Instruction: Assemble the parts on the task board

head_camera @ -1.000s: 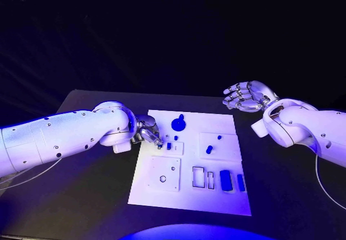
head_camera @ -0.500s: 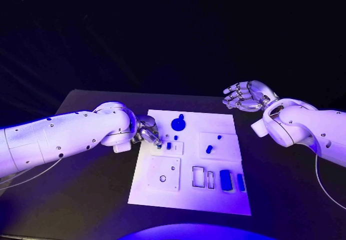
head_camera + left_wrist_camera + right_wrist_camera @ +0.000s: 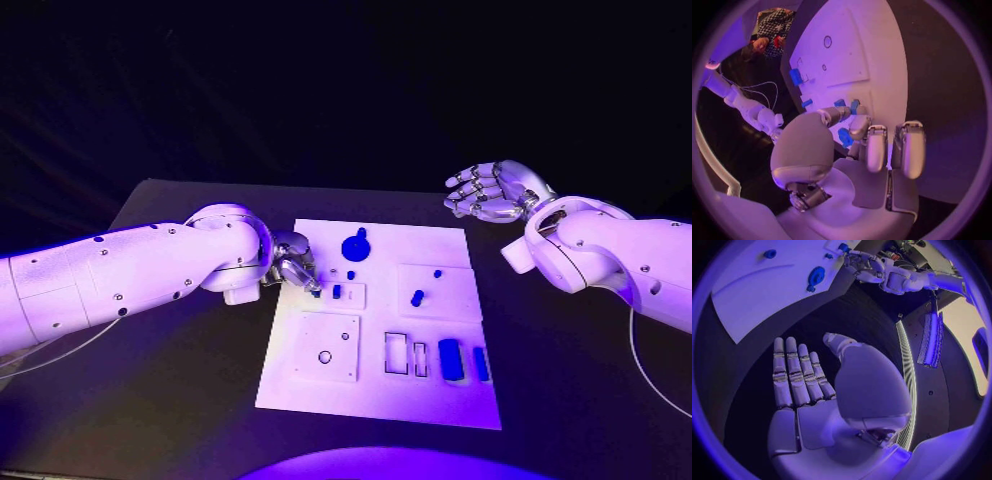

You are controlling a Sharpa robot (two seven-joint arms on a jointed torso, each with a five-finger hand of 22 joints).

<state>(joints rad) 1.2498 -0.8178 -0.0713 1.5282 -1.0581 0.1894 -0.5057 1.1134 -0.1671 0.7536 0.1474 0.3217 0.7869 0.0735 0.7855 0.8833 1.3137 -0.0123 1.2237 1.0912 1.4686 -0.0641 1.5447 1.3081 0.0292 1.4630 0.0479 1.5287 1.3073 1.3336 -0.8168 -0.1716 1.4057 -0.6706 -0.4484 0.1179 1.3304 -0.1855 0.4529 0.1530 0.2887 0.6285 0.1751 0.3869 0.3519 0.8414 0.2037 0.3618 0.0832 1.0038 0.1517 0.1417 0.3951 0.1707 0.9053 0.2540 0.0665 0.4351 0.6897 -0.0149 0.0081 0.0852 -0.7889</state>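
The left hand [image 3: 296, 266] reaches over the board's [image 3: 433, 400] left edge, fingertips [image 3: 856, 122] closing on a small blue part [image 3: 846, 137]. Whether it grips the part, I cannot tell. The right hand [image 3: 490, 192] hovers released, fingers apart, beyond the board's far right corner above the tabletop [image 3: 159, 400].

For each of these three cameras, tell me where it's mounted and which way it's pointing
Head view: on the robot's head, looking down at the task board; both arms enter, left hand at the board's edge, right hand raised beyond it.
Left wrist view: behind the left hand, facing along the board.
Right wrist view: behind the right hand, facing black table and board.
Shared: all show the board; the right wrist view also catches the left hand.
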